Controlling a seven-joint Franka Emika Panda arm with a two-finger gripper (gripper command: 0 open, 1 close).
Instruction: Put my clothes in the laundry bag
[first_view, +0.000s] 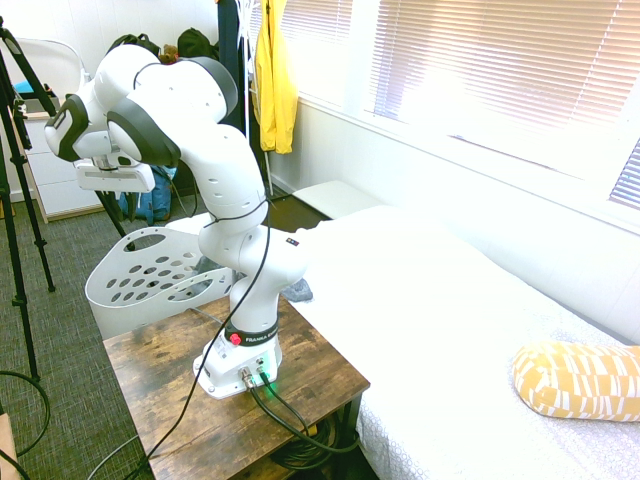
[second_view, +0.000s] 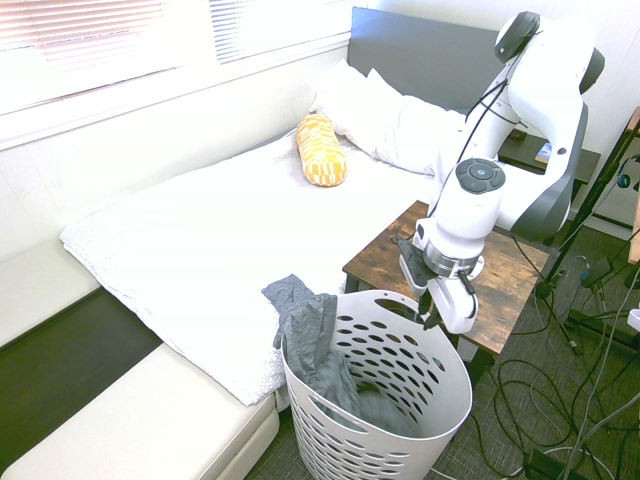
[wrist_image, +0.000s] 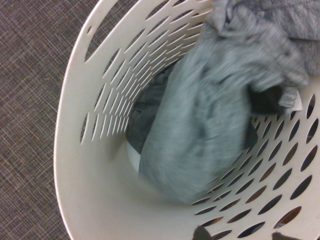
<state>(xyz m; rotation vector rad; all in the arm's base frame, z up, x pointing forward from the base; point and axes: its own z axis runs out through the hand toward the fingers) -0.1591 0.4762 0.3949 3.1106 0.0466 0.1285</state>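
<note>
The laundry bag (second_view: 345, 452) is a white plastic basket with oval holes, standing on the floor between the bed and the wooden table. My grey clothes (second_view: 308, 325) hang over its rim on the bed side and drop down inside to the bottom. The wrist view looks straight into the laundry bag (wrist_image: 95, 195) and shows the clothes (wrist_image: 215, 110) blurred, lying against its wall. My gripper (second_view: 440, 312) hovers just above the rim on the table side, open, with nothing between its fingers. From the other side the laundry bag (first_view: 140, 285) shows behind the arm, its contents hidden.
The wooden table (second_view: 510, 275) bearing the arm stands right beside the basket. The white bed (second_view: 210, 240) carries a yellow patterned pillow (second_view: 322, 150). A low white bench (second_view: 130, 430) runs along the bed. A yellow jacket (first_view: 275, 85) hangs at the back.
</note>
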